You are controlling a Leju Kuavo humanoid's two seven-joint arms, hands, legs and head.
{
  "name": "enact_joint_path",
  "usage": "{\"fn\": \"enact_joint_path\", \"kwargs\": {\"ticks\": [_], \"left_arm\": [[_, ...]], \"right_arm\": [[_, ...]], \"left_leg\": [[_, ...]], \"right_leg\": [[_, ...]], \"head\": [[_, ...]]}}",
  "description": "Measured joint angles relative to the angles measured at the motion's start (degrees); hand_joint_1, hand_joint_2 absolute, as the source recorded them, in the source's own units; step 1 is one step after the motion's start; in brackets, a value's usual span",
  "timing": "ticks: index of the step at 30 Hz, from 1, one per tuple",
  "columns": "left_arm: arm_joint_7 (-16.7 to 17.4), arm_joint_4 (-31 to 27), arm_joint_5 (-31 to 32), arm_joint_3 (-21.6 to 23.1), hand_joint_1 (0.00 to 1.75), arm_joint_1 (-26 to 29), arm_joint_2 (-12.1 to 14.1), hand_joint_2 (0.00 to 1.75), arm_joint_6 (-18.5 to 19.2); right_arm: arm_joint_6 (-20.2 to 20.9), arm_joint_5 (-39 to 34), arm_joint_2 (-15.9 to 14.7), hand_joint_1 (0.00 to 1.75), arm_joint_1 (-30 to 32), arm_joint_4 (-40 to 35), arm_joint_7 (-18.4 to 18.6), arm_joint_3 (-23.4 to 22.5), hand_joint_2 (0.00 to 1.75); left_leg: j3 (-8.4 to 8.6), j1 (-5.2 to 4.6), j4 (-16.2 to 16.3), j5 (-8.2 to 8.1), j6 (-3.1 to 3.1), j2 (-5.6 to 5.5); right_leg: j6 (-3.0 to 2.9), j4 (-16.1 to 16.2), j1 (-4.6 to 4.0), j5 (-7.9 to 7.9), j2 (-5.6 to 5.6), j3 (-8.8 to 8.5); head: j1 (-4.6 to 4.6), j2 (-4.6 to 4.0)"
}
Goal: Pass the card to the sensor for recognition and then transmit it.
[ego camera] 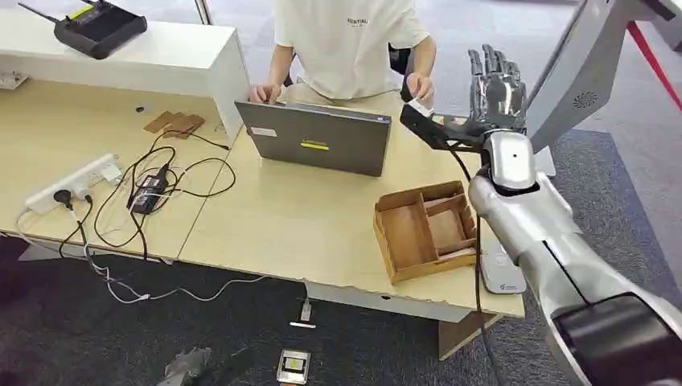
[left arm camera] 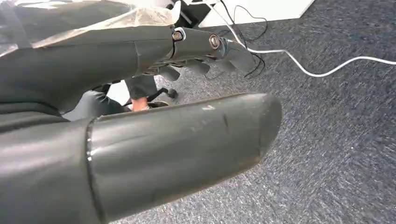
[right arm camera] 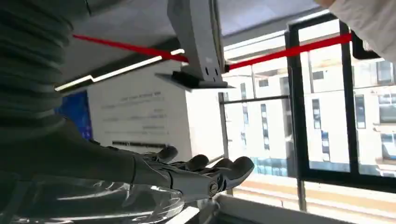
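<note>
My right hand [ego camera: 495,87] is raised over the desk's far right, fingers upright and together, dark wrist camera jutting toward the laptop. A small white patch [ego camera: 420,106] sits at the camera's end, near a person's hand [ego camera: 418,83]; my fingers stand apart from it. Just right of my hand rises a grey tilted sensor panel [ego camera: 581,76], whose stand [right arm camera: 196,42] appears beyond my outstretched, empty fingers [right arm camera: 219,170] in the right wrist view. My left hand [left arm camera: 140,140] hangs over the carpet, fingers [left arm camera: 205,46] extended and holding nothing.
A person in a white shirt [ego camera: 346,40] sits behind a grey laptop [ego camera: 318,137]. A wooden divided tray [ego camera: 426,229] and a white pad [ego camera: 503,273] lie near the desk's right front. A power strip [ego camera: 72,181] with tangled cables is at left.
</note>
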State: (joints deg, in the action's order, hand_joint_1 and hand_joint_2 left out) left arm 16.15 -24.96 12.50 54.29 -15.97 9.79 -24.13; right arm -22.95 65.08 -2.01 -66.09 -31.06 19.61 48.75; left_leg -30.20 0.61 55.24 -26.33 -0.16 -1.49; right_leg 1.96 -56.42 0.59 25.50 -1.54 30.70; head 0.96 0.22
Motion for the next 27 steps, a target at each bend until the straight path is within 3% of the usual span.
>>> {"fn": "enact_joint_path", "kwargs": {"ticks": [3, 6, 9, 18, 27], "left_arm": [[-0.3, 0.0, -0.2, -0.1, 0.00, 0.3, 0.1, 0.00, -0.5], [-0.8, 0.0, -1.3, -0.6, 0.00, 1.5, 0.2, 0.00, -1.5], [-1.5, 0.0, -3.1, -1.2, 0.00, 2.8, 0.7, 0.00, -3.3], [-2.5, 0.0, -9.9, -2.9, 0.00, 7.6, 1.7, 0.00, -9.3], [-4.4, 0.0, -18.3, -4.0, 0.00, 11.6, 1.9, 0.00, -15.1]], "right_arm": [[-2.5, 7.7, -1.6, 0.00, -0.6, -0.1, -0.2, 2.2, 1.75], [-4.8, 15.0, -5.4, 0.00, -0.7, -1.5, -0.4, 3.6, 1.75], [-6.6, 16.8, -9.7, 0.00, -0.5, -2.5, 0.3, 4.0, 1.75], [-12.2, 13.7, -23.3, 0.00, 6.0, -3.9, 5.4, 0.4, 1.75], [-15.2, 6.4, -31.7, 0.00, 15.1, -3.5, 7.9, -7.1, 1.75]], "left_leg": [[0.01, 0.00, 0.0, 0.00, 0.00, 0.00], [-0.01, 0.00, 0.0, -0.01, 0.00, -0.05], [0.00, -0.03, 0.0, -0.02, 0.02, 0.01], [0.06, -0.04, 0.1, -0.12, 0.11, 0.00], [0.05, 0.01, 0.0, -0.14, 0.11, -0.01]], "right_leg": [[0.00, 0.0, 0.00, 0.00, 0.00, 0.00], [0.01, 0.1, 0.00, 0.01, 0.02, -0.02], [0.01, 0.1, 0.01, 0.00, 0.01, -0.03], [0.03, 0.2, 0.03, 0.01, 0.00, -0.14], [0.04, 0.2, 0.02, 0.02, 0.01, -0.17]], "head": [[0.02, 0.00], [0.02, 0.00], [0.02, 0.00], [0.00, 0.00], [0.02, 0.00]]}}
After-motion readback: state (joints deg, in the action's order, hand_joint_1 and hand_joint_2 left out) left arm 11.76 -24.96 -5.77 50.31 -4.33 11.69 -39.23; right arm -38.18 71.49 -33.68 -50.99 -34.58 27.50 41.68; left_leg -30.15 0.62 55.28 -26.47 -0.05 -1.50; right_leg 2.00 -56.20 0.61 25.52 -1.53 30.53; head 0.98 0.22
